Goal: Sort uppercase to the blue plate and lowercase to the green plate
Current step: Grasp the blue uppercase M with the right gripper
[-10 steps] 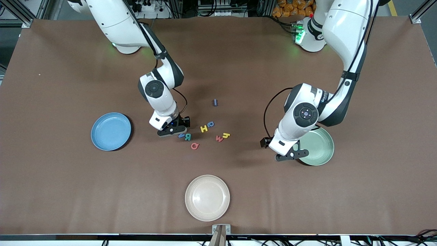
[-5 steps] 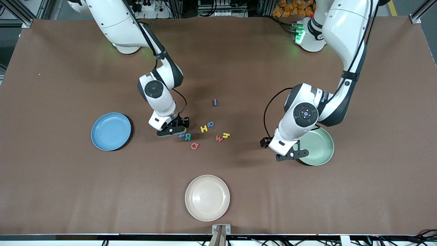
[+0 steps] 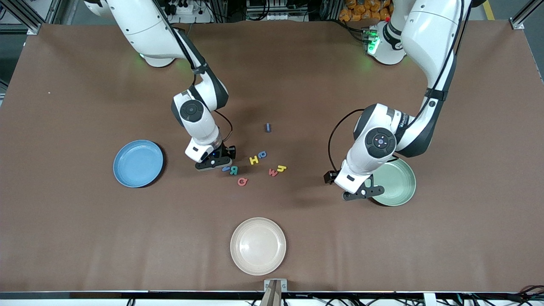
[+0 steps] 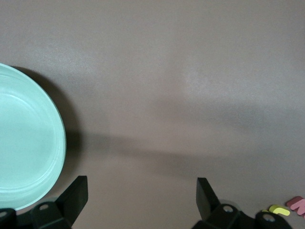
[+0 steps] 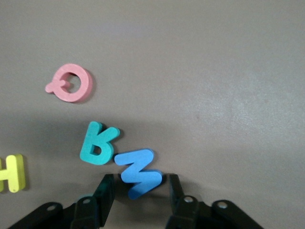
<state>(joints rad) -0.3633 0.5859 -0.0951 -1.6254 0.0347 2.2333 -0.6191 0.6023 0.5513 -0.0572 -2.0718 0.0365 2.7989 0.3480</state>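
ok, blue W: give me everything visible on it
The blue W is a small flat foam-looking capital letter, lying flat on the brown table. It sits between the right gripper fingers, which stand on either side of it. One end meets the teal R. Not yet lifted.

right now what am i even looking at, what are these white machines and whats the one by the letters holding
These are two white robot arms at a brown table. The wide picture looks down from across the table; the other two come from cameras on the arms' wrists.

On the table lie small foam letters, with a blue plate, a green plate and a beige plate.

The right tool is down at the letters, its jaws on either side of the blue W, beside the teal R. It is not squeezing yet. The red Q and yellow H lie nearby.

The left tool waits open at the green plate's edge, holding nothing.
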